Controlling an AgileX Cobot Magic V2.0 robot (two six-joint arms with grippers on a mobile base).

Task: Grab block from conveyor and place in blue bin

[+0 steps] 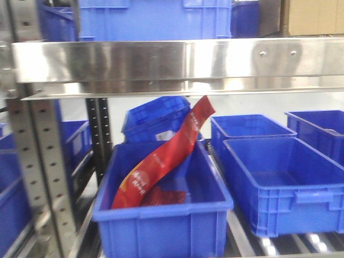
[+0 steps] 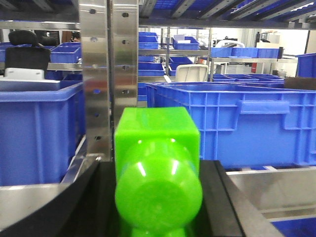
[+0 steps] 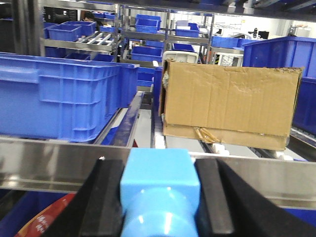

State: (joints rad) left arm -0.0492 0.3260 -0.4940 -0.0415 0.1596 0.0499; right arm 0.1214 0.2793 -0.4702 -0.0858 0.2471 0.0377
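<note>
Green block (image 2: pixel 157 148) — rigid moulded plastic, likely light, glossy and slippery; pinched across its flat sides by left tool (image 2: pixel 158 197). Light-blue block (image 3: pixel 159 170) — same build, clamped in right tool (image 3: pixel 160 197) in front of the shelf's steel rail.

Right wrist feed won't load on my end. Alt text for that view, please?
The right gripper clamps a light blue block between its black fingers, low and centre. Beyond it a steel shelf rail crosses the frame, with a worn cardboard box behind it to the right and a large blue bin to the left.
</note>
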